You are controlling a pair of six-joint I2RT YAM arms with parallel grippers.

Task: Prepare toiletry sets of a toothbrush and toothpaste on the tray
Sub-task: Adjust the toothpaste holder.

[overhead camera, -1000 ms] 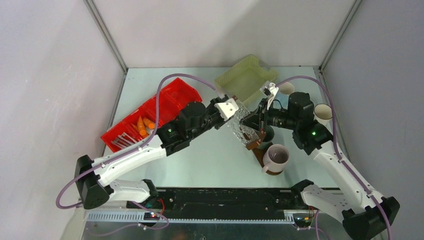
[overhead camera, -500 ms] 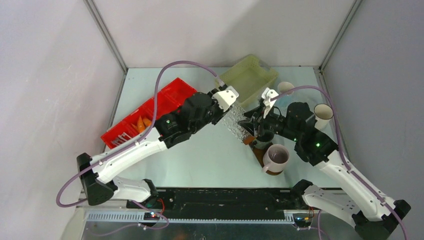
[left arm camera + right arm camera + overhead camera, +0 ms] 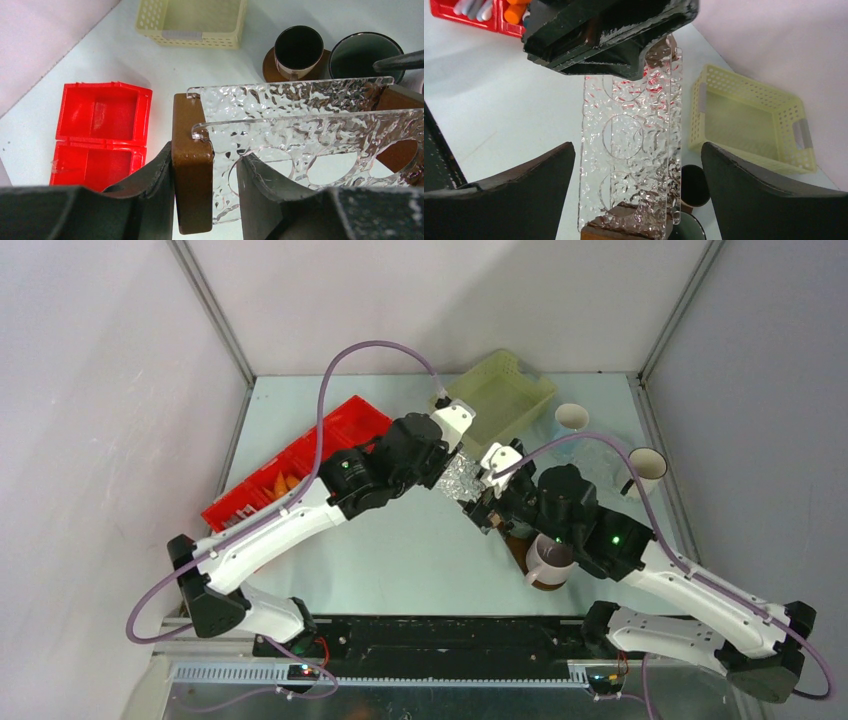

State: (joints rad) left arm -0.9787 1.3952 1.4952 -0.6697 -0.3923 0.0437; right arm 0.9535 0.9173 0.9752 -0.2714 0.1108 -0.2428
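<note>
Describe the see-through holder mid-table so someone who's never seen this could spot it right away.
Find the pale yellow mesh basket at the far edge of the table; just in front of it, the left gripper clamps a holder by one brown wooden end block. It is two rippled clear plates with round holes, a see-through thing among opaque mugs.

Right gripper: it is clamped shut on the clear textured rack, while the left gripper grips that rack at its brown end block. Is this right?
Not quite. The right wrist view shows the right gripper open, its fingers wide on either side of the clear textured rack. The left gripper does grip the brown end block.
</note>
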